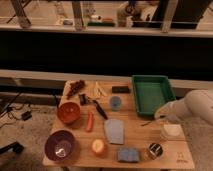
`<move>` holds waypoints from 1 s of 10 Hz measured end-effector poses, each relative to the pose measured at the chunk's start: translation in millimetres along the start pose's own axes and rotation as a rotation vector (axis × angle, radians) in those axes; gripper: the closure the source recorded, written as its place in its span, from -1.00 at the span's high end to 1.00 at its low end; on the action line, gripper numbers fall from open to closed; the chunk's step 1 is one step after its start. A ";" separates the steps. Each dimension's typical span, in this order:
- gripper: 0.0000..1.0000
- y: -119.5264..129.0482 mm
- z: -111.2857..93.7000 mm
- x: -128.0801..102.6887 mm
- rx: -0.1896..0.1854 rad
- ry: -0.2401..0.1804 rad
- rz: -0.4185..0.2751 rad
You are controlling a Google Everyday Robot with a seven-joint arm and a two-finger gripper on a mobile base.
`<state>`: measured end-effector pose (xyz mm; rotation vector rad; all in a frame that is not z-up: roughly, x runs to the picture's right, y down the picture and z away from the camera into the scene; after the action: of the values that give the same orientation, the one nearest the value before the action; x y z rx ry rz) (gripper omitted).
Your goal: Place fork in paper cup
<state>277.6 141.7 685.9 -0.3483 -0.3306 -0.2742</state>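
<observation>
My white arm reaches in from the right, and its gripper (161, 116) hangs above the table just below the green tray. It is shut on the fork (149, 121), a thin dark sliver that sticks out to the left and slightly downward from the fingers. The paper cup (171, 131), short and cream-white, stands on the table just right of and below the gripper, partly overlapped by the arm. The fork's tip is left of the cup, not inside it.
A green tray (152, 93) sits at the back right. A metal cup (155, 150) and a blue sponge (128, 154) lie near the front edge. Mid-table are a grey-blue cloth (114, 131), a blue cup (115, 103) and a black-handled utensil (99, 108). Bowls (68, 112) stand at the left.
</observation>
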 end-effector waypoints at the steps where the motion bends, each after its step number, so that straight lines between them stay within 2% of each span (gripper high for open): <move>1: -0.90 6.7 -3.3 5.7 -0.001 0.004 0.004; 4: -0.90 16.0 -8.6 27.1 0.004 0.021 0.028; 7: -0.90 18.6 -1.7 47.1 -0.002 0.028 0.067; 10: -0.90 15.9 3.8 57.6 -0.005 0.018 0.098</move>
<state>334.1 145.7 705.5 -0.3662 -0.2944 -0.1817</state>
